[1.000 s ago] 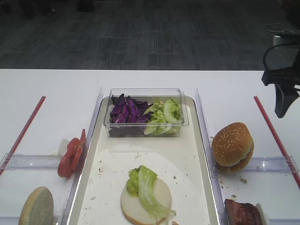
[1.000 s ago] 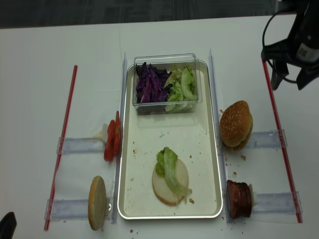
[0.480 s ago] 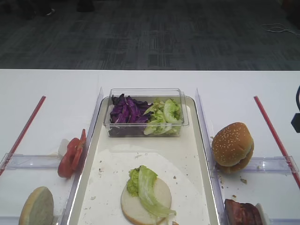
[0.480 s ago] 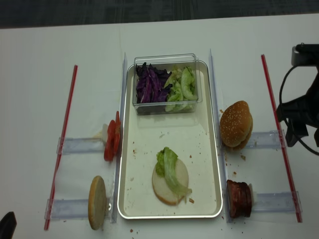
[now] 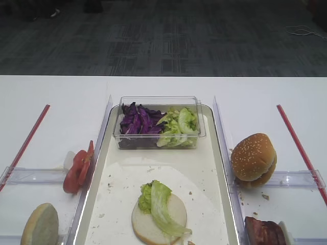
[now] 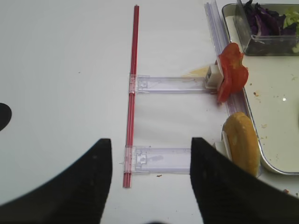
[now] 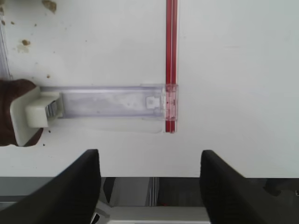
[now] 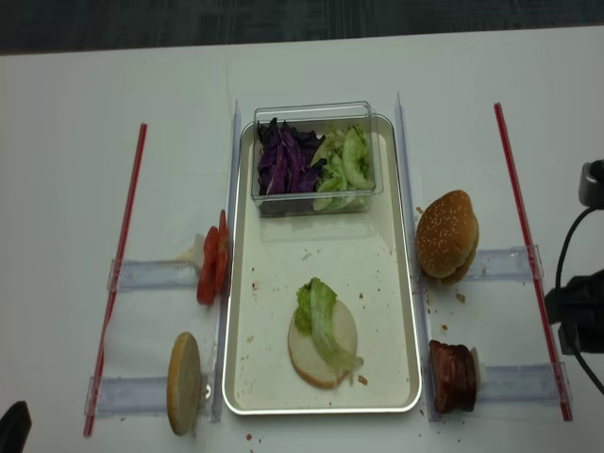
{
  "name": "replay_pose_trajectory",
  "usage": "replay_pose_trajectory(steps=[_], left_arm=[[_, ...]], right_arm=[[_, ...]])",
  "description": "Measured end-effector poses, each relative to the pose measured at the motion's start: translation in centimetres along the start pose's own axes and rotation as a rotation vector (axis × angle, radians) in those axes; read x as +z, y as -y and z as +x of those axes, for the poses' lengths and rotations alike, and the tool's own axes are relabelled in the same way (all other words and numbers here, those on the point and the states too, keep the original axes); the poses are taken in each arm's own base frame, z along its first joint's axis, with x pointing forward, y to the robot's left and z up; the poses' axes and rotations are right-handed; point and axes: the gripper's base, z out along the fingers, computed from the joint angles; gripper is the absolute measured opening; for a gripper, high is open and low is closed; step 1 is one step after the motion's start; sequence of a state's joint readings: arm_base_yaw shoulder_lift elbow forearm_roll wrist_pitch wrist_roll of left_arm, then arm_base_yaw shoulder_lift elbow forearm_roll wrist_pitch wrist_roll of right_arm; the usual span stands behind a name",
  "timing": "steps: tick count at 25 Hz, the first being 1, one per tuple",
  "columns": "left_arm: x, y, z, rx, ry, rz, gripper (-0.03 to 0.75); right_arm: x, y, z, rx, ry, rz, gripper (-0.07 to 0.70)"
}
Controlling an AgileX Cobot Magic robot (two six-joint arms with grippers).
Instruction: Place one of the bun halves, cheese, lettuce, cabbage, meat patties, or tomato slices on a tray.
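While the right tool (image 7: 149,163) hangs open and empty at the table edge, white tabletop (image 8: 528,123) surrounds the tray (image 8: 396,245).

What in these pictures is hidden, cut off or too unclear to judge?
- Meat patties: cut by the bottom edge in the exterior high view; their count is unclear.
- Right claw: open and empty, fingertips cut off below in the right wrist view.
- Cabbage and lettuce: lower layers hidden inside the clear tub.

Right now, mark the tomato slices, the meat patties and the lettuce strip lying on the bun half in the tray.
tomato slices (image 8: 211,270): realsense high view, on the middle of the upright red stack.
meat patties (image 8: 453,377): realsense high view, on the rough brown top.
lettuce strip (image 5: 161,208): high view, midway along the leaf.
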State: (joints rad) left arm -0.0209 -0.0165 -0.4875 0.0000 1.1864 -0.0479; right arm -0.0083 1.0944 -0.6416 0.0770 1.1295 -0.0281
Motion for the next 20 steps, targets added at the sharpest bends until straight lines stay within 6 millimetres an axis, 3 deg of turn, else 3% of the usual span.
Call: replay_pose_trajectory(steps=[20], left_arm=[[0.0, 0.0, 0.0, 0.0, 0.0, 0.0, 0.36]], right_arm=[[-0.8, 0.0, 5.9, -0.014, 0.22, -0.001, 0.468]])
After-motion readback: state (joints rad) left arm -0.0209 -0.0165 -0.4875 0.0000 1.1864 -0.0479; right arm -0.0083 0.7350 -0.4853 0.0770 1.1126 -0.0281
